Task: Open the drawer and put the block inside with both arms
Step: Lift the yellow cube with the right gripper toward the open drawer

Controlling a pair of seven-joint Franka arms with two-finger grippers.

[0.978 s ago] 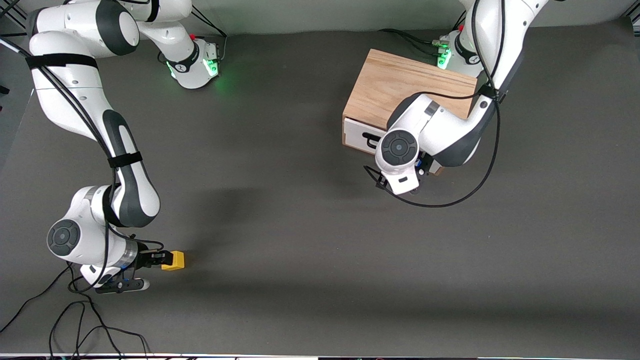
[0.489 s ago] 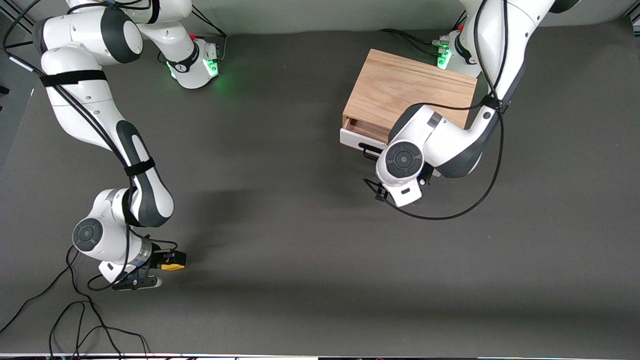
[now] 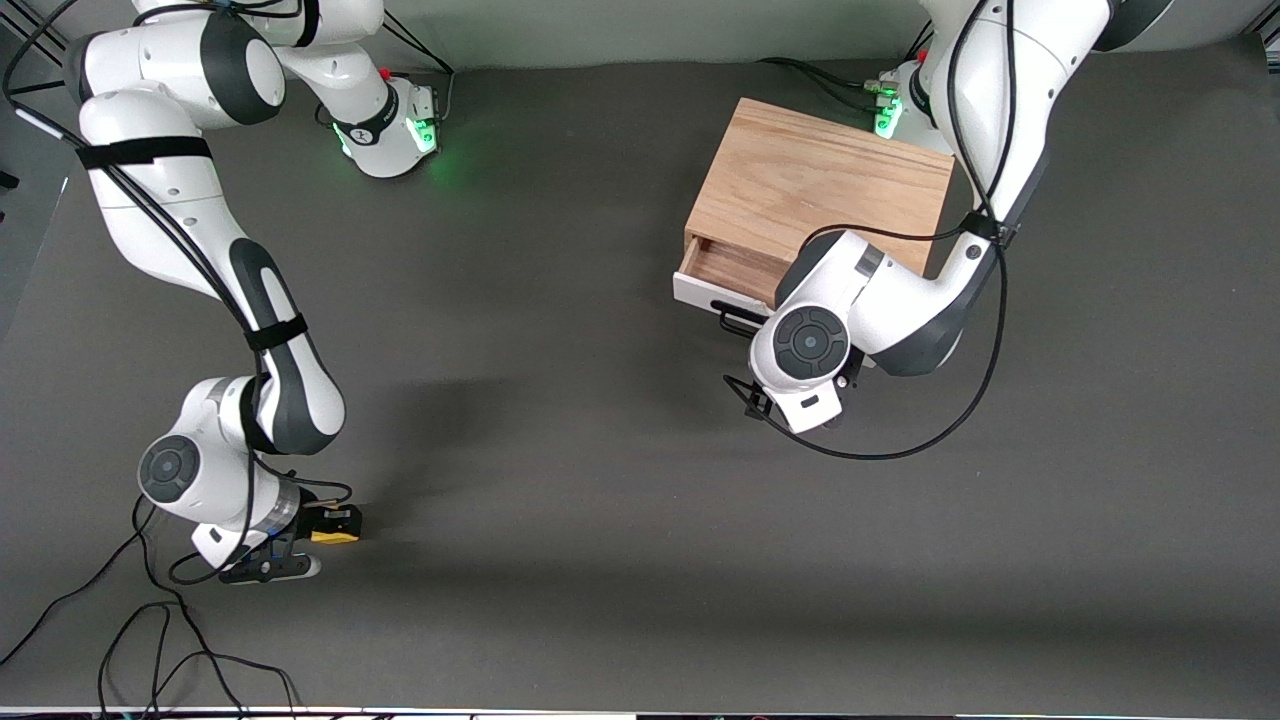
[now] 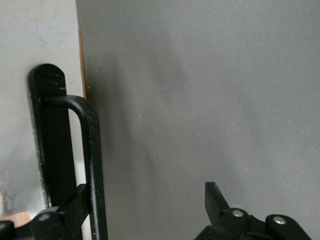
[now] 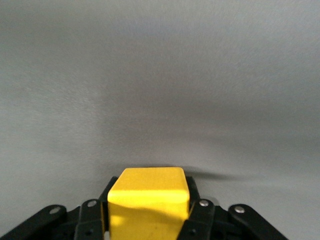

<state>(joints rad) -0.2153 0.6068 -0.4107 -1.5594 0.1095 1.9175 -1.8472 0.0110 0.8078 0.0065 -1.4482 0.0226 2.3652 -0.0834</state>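
Note:
The light oak box (image 3: 820, 185) stands at the left arm's end of the table. Its drawer (image 3: 700, 292) is pulled partly out, and the light wood interior (image 3: 730, 265) shows. The black handle (image 3: 733, 319) shows close up in the left wrist view (image 4: 92, 160). My left gripper (image 4: 145, 212) is open, with one finger (image 4: 60, 215) hooked between the bar and the white panel and the other finger (image 4: 215, 202) clear of it. My right gripper (image 3: 335, 525) is shut on the yellow block (image 3: 335, 537), low over the table at the right arm's end. The block also shows in the right wrist view (image 5: 149, 192).
Loose black cables (image 3: 150, 640) lie on the table near the front edge by the right arm. A cable loop (image 3: 900, 440) hangs from the left arm over the table. The arms' green-lit bases (image 3: 400, 130) (image 3: 890, 110) stand along the table's edge.
The drawer went from closed to partly open as my left gripper pulled the handle toward the front camera. My right gripper closed over the block and shifted slightly.

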